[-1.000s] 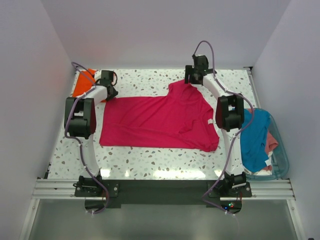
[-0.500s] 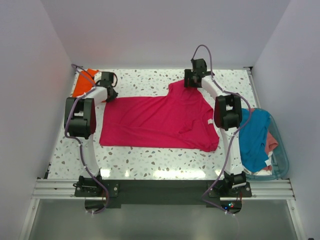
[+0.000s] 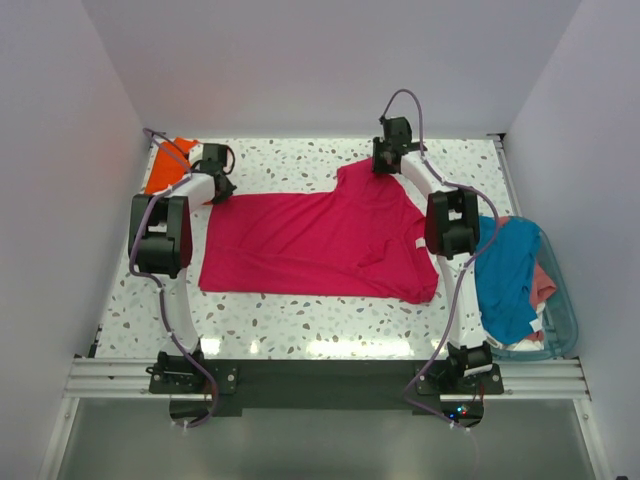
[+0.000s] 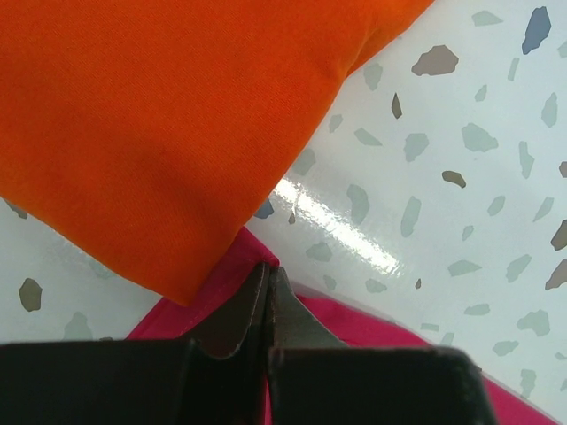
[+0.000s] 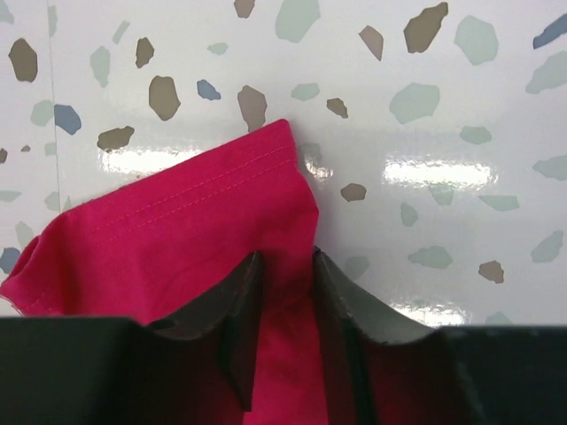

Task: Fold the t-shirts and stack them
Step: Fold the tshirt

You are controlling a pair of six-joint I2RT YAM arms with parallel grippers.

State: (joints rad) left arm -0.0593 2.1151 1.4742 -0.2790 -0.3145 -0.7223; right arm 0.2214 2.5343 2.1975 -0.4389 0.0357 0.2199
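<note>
Shirts, top camera: magenta-red t-shirt [image 3: 310, 245] lies spread flat in the middle of the speckled table [image 3: 280, 320], hem toward 9 o'clock, collar toward 3, one sleeve pointing to 12, the other at 5. Cloth is mostly smooth. Orange t-shirt [image 3: 165, 168] sits at the table's 10 o'clock corner, only a small patch showing behind the left arm. Left gripper [image 3: 218, 192] is at the red hem's 10 o'clock corner, right gripper [image 3: 382, 168] at the tip of the 12 o'clock sleeve. Clear blue-rimmed tub [image 3: 568, 325] at 4 o'clock holds the teal-blue t-shirt [image 3: 505, 275], crumpled and hanging over the rim toward the table. The salmon-pink t-shirt [image 3: 543, 282] is beside it, mostly covered. The right arm hides part of the teal cloth.

Left wrist: left gripper [image 4: 267, 270] has its jaws clamped together on the pointed corner of the magenta-red t-shirt [image 4: 390, 341], red cloth on both sides of the tips. Orange t-shirt [image 4: 159, 115] fills 10 to 12 o'clock, its folded edge overlapping that corner. Bare table [image 4: 461, 177] from 1 to 4.

Right wrist: right gripper [image 5: 286, 258] has its jaws apart, straddling the stitched sleeve edge of the magenta-red t-shirt [image 5: 177, 239]. Cloth lies flat in the gap, not visibly squeezed. Table [image 5: 425, 97] spans 12 to 3; the sleeve is cut off at 8 o'clock.
</note>
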